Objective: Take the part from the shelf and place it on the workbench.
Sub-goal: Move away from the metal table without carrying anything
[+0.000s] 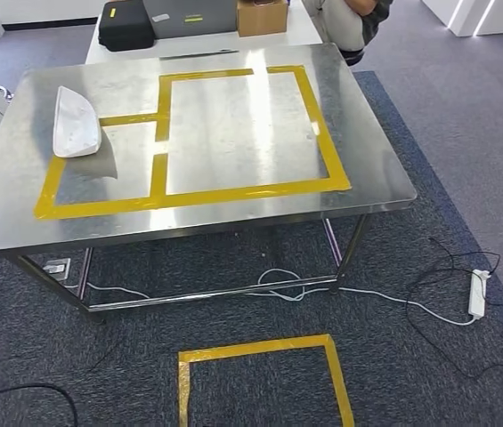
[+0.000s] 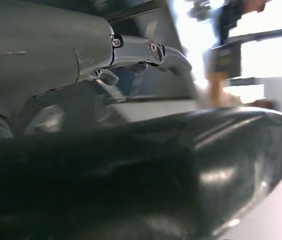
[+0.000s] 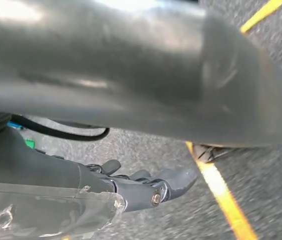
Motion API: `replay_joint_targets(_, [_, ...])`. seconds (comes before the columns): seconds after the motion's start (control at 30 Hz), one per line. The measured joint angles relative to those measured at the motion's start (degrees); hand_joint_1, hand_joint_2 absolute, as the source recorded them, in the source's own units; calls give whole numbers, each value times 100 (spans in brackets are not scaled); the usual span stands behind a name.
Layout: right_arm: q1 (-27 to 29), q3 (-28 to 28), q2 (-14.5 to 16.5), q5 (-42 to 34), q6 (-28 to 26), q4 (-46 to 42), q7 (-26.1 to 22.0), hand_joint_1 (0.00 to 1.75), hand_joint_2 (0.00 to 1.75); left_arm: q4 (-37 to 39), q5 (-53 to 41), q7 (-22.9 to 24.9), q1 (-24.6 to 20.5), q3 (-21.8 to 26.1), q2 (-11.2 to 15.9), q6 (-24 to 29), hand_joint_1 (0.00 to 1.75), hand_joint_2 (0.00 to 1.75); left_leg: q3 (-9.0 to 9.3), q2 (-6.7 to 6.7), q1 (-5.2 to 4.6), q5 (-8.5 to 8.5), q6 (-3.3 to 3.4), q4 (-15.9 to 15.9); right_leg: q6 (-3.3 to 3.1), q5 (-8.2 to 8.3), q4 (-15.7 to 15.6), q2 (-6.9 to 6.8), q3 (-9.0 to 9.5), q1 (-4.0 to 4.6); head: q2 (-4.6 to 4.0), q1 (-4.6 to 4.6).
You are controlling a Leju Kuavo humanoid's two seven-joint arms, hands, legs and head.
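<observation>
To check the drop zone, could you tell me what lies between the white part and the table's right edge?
Head view: yellow tape lines and bare steel lie between the white part and the table edge.

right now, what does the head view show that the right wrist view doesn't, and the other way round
Head view alone: the steel workbench with the white part lying near its left end, and a power strip on the floor. Right wrist view alone: the right hand, its fingers stretched out and holding nothing, above the floor. Shared: yellow floor tape on grey carpet.
</observation>
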Motion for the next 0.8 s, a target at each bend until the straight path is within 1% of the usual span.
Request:
replay_joint_targets(0.03, [3,27,0,-71,6,-5,84,0,0,184,-54,130,88,-20,-133,-36,0,0,67,0,8,107,-14,102,13,74,12,0,-108,-5,0,-4])
replay_joint_targets(0.07, [3,57,0,-138,22,-17,182,0,0,371,-133,244,163,-39,-256,-61,0,0,213,1,19,283,-31,32,36,142,34,-1,-216,-14,0,-6])
replay_joint_targets(0.1, [1,86,-3,-193,40,-40,267,0,0,555,-229,325,224,-65,-377,-60,0,0,464,2,39,416,-56,-222,71,202,77,-2,-321,-19,0,-11])
replay_joint_targets(0.13, [5,115,-8,-236,57,-70,337,0,0,725,-319,379,266,-98,-490,-37,0,0,780,-1,58,438,-81,-610,108,248,138,-4,-421,-18,0,-19])
replay_joint_targets(0.17, [11,143,-13,-266,68,-104,379,0,0,878,-387,407,295,-129,-595,-6,0,0,1057,-7,64,367,-57,-984,149,291,200,-10,-501,-11,1,-22])
replay_joint_targets(0.2, [18,171,-17,-285,76,-136,405,0,0,1011,-429,416,319,-157,-685,24,0,0,1252,-11,67,263,-16,-1274,185,335,250,-17,-555,0,0,-17])
replay_joint_targets(0.23, [29,194,-20,-297,82,-163,422,0,0,1119,-455,415,342,-176,-750,47,0,0,1328,-15,52,187,50,-1419,211,384,270,-22,-587,3,1,-9])
replay_joint_targets(0.27, [38,210,-22,-304,86,-182,430,0,0,1212,-474,416,370,-187,-800,62,0,0,1299,-10,40,184,139,-1426,238,445,267,-27,-602,-2,1,4])
replay_joint_targets(0.3, [52,217,-25,-306,88,-194,440,0,0,1283,-482,418,392,-189,-824,72,0,0,1247,3,37,231,199,-1407,266,435,273,-27,-618,-17,1,14])
replay_joint_targets(0.33, [69,224,-29,-310,88,-203,453,0,0,1344,-489,421,405,-189,-841,74,0,0,1194,13,33,289,257,-1394,297,319,337,-25,-647,-31,1,19])
replay_joint_targets(0.37, [84,231,-32,-312,89,-208,463,0,0,1387,-496,424,411,-189,-853,75,0,0,1126,22,33,357,309,-1391,331,83,512,-23,-698,-42,0,26])
replay_joint_targets(0.4, [94,242,-34,-315,91,-212,470,0,0,1423,-506,431,412,-189,-861,77,0,0,1052,26,28,428,342,-1391,358,-242,800,-23,-765,-49,0,38])
replay_joint_targets(0.43, [99,256,-35,-318,93,-216,474,0,0,1454,-559,462,416,-189,-870,97,0,0,969,25,21,500,360,-1388,376,-558,1171,-22,-838,-49,0,48])
replay_joint_targets(0.47, [100,269,-35,-320,100,-220,479,0,0,1486,-727,548,426,-200,-876,164,0,0,874,24,12,575,366,-1385,385,-784,1558,-22,-893,-49,0,55])
replay_joint_targets(0.5, [101,283,-35,-317,115,-226,487,0,0,1526,-1046,696,446,-230,-880,302,0,0,778,25,3,651,365,-1380,383,-865,1845,-23,-894,-49,0,57])
replay_joint_targets(0.53, [101,299,-36,-299,146,-235,494,0,0,1595,-1597,927,477,-310,-870,539,0,0,680,27,-7,725,361,-1377,373,-815,1972,-22,-820,-49,0,57])
replay_joint_targets(0.57, [100,316,-39,-258,187,-244,498,0,0,1727,-2349,1235,516,-463,-838,819,0,0,587,30,-17,798,353,-1374,354,-669,1898,-22,-641,-49,0,56])
replay_joint_targets(0.6, [95,332,-48,-195,236,-252,488,0,0,1924,-3155,1590,554,-668,-789,1039,0,0,508,29,-25,866,342,-1373,331,-517,1620,-18,-363,-48,1,55])
replay_joint_targets(0.63, [85,358,-62,-103,293,-250,456,0,0,2194,-3944,2020,582,-905,-719,1106,0,0,445,26,-34,922,327,-1372,307,-477,1198,-4,-15,-46,1,56])
replay_joint_targets(0.67, [66,393,-87,1,349,-223,400,0,0,2508,-4572,2490,603,-1142,-645,954,0,0,401,24,-43,969,304,-1369,288,-523,733,10,317,-42,1,53])
replay_joint_targets(0.7, [41,430,-126,95,409,-164,327,0,0,2814,-5010,2937,620,-1352,-573,632,0,0,380,30,-48,1010,273,-1369,268,-613,373,24,545,-35,1,54])
replay_joint_targets(0.73, [12,466,-177,176,459,-72,243,0,0,3107,-5321,3338,637,-1563,-510,232,0,0,372,40,-49,1047,239,-1377,244,-703,152,38,664,-23,0,59])
replay_joint_targets(0.77, [-16,493,-235,230,486,38,161,0,0,3352,-5499,3632,662,-1764,-472,-117,0,0,372,57,-44,1089,200,-1392,210,-711,69,44,674,-11,0,66])
replay_joint_targets(0.8, [-36,508,-289,266,476,155,93,0,0,3553,-5585,3815,689,-1952,-450,-333,0,0,364,68,-33,1115,164,-1399,168,-665,66,50,639,-12,0,75])
